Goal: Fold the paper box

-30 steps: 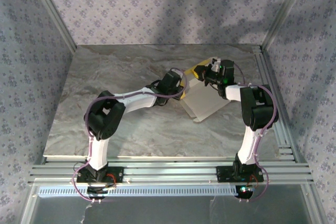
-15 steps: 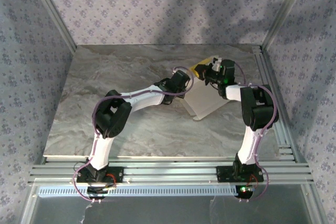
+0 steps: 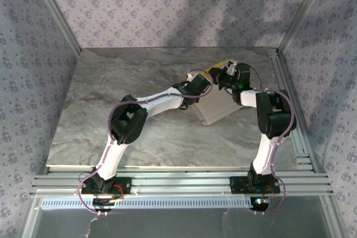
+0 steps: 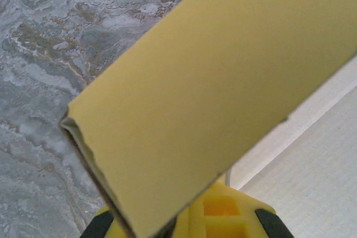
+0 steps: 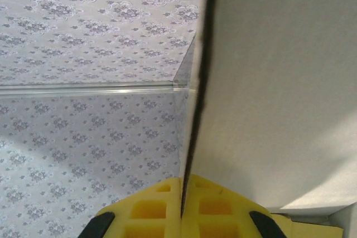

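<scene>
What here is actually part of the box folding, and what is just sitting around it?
Part of the job:
- the paper box, white and yellow card
- the left gripper, shut on the card
- the right gripper, shut on the card

Just there:
- the marble-look table
- the patterned walls
- the metal rails at the near edge

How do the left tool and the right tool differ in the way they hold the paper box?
The left tool pinches a flap of the paper box showing yellow, while the right tool clamps a panel edge-on, showing white. The left tool faces the marble table; the right tool faces the patterned wall. Both are shut on the same box.
</scene>
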Controlling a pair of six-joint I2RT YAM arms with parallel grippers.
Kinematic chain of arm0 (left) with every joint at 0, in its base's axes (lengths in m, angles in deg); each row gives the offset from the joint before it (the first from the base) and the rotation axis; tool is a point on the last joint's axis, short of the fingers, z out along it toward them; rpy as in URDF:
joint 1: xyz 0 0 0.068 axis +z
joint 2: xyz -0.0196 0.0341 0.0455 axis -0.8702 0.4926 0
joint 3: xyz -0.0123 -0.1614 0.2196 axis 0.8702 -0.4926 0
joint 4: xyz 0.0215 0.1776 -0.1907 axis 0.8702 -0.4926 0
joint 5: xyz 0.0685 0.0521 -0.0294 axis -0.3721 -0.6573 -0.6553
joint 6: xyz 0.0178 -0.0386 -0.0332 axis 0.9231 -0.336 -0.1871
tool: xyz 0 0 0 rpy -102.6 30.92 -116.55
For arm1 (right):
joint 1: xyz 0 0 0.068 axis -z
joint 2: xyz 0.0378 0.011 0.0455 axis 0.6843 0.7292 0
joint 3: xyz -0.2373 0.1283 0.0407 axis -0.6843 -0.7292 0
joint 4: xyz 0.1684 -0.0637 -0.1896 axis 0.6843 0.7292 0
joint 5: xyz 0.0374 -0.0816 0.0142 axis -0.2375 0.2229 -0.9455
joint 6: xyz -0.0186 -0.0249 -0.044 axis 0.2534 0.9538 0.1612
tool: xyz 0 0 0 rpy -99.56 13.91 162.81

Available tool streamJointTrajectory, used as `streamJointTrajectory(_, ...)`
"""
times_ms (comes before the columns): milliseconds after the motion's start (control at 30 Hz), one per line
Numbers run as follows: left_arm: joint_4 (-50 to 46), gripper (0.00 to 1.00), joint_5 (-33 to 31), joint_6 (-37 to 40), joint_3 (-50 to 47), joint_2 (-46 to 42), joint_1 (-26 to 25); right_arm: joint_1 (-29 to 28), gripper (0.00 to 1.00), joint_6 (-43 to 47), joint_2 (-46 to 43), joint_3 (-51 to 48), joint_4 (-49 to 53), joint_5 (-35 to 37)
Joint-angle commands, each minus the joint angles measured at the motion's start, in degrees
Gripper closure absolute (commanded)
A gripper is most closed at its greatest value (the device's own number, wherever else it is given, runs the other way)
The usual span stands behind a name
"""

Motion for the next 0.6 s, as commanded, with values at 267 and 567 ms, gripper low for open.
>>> streamJointTrajectory(267, -2.6, 0.68, 1.0, 0.2, 4.3, 4.4, 0.3, -1.3, 1.0, -0.4, 0.3, -0.6, 1.7, -5.6)
streamJointTrajectory(567, -4.3, 0.78, -1.3, 0.0, 8.1, 7.0, 0.7, -1.3, 1.0, -0.7, 0.3, -0.7, 1.5, -5.8)
